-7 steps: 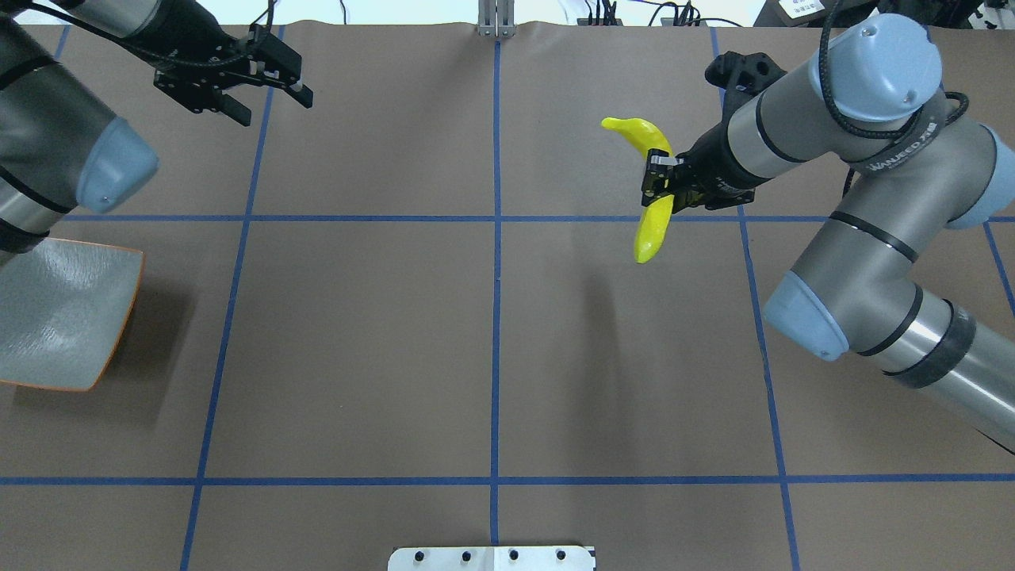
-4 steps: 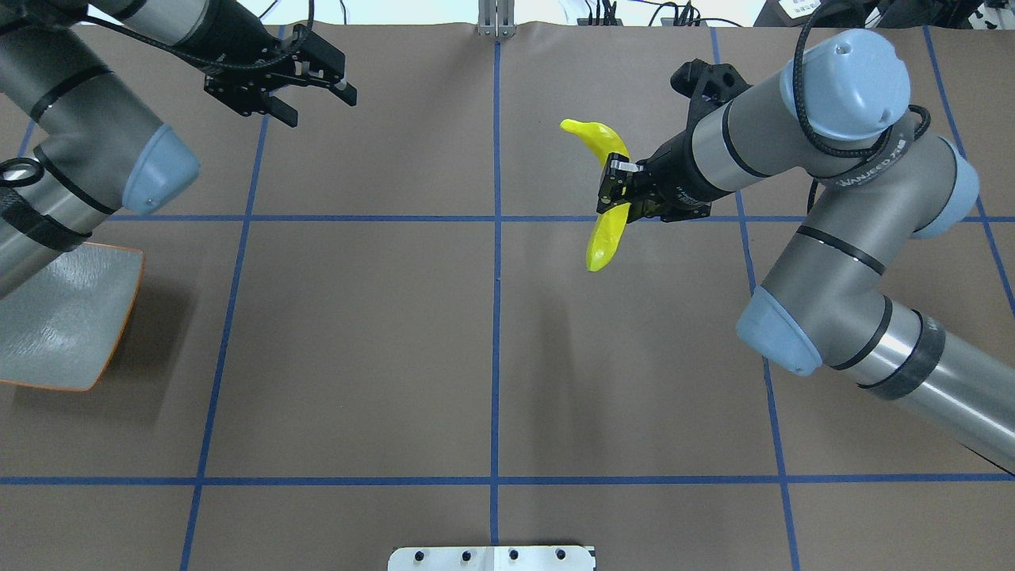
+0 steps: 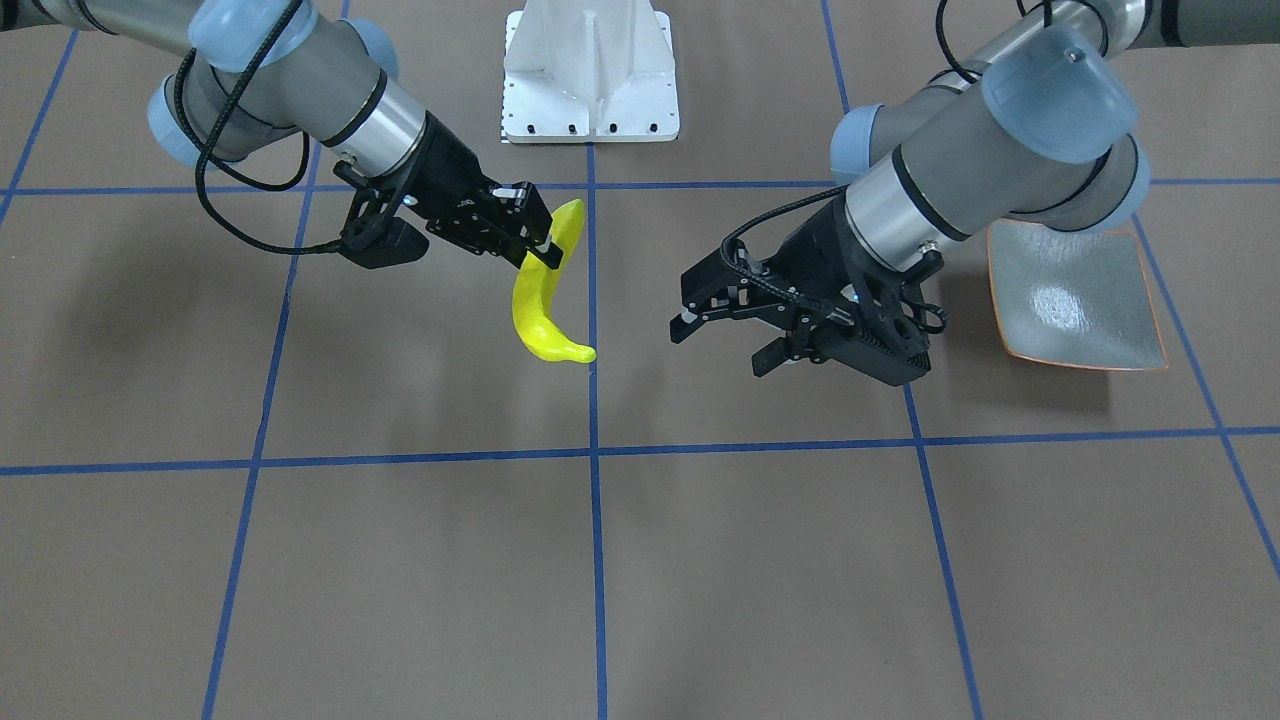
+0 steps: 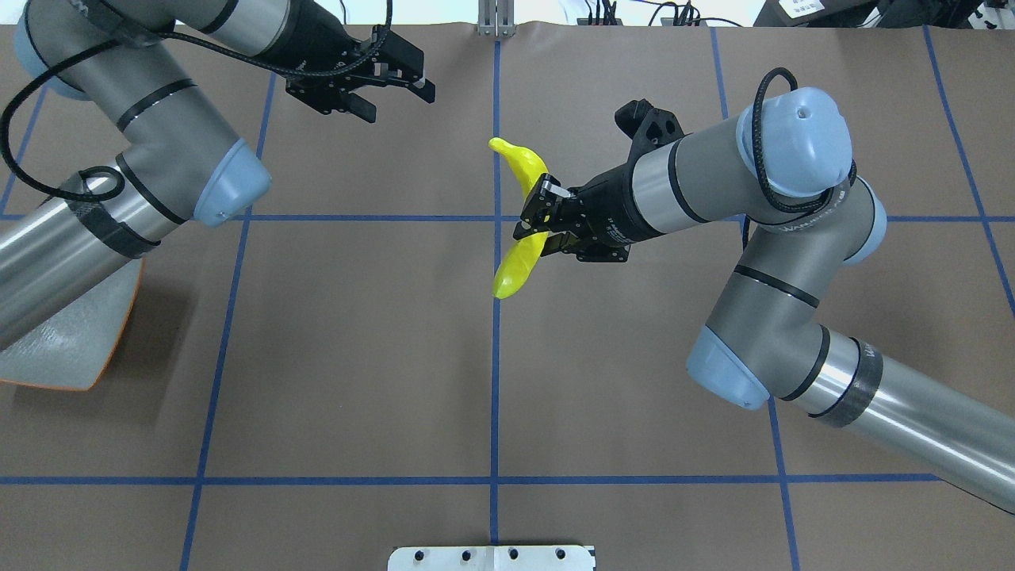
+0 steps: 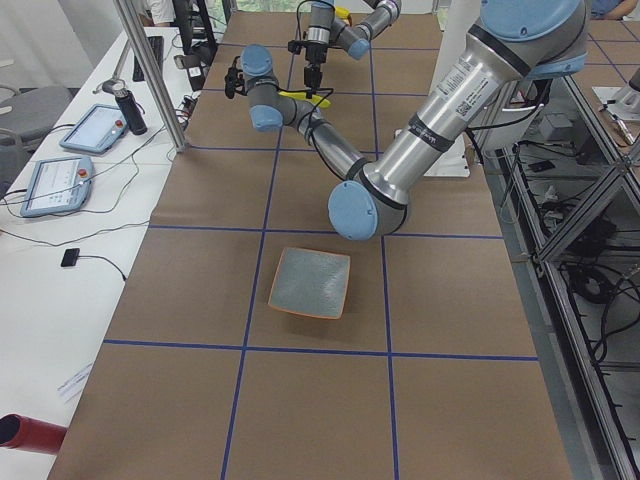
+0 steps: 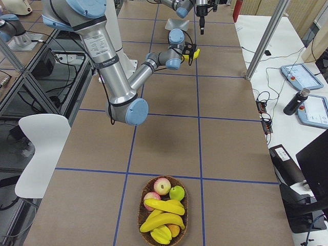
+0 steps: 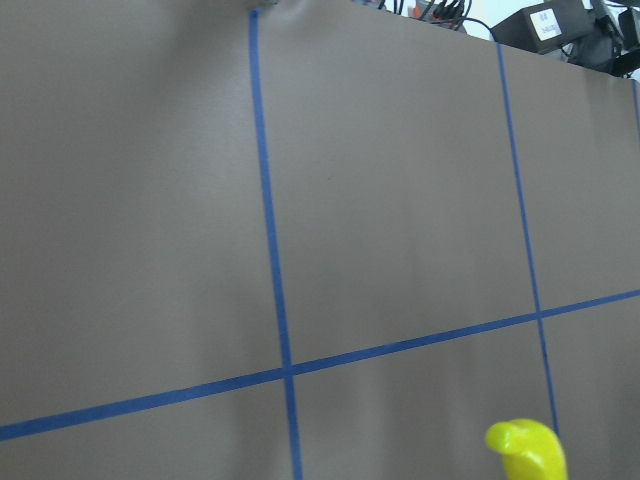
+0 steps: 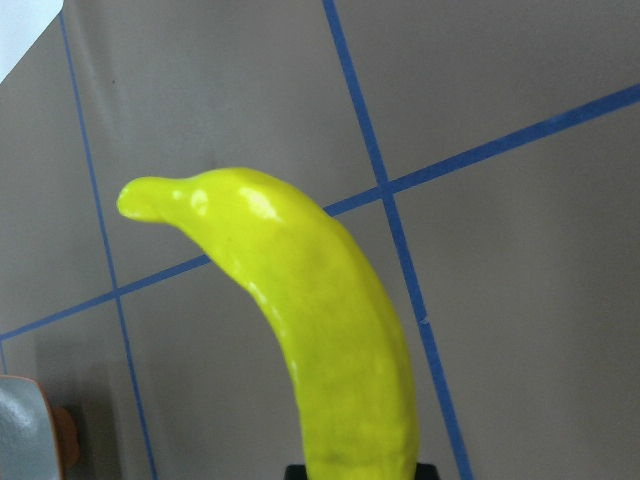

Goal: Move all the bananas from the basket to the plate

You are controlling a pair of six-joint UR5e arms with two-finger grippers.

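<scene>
One glossy, curved yellow banana (image 4: 514,271) hangs over the middle of your counter (image 4: 357,357), clamped mid-length in the right hand (image 4: 533,214). Your left hand (image 4: 402,106) has its fingers spread and holds nothing. The wavy-edged grey-green plate (image 3: 1075,300) lies under that arm.

Bright yellow banana (image 4: 514,270), grey-green orange-rimmed plate (image 3: 1075,300), blue-gridded brown table (image 4: 357,357).

Banana (image 4: 515,270) and left fingers (image 4: 418,87) closer, seemingly.

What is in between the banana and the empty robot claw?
Nothing. In the front-facing view, the gap between the banana and the open left gripper shows only bare brown table crossed by a blue tape line.
</scene>
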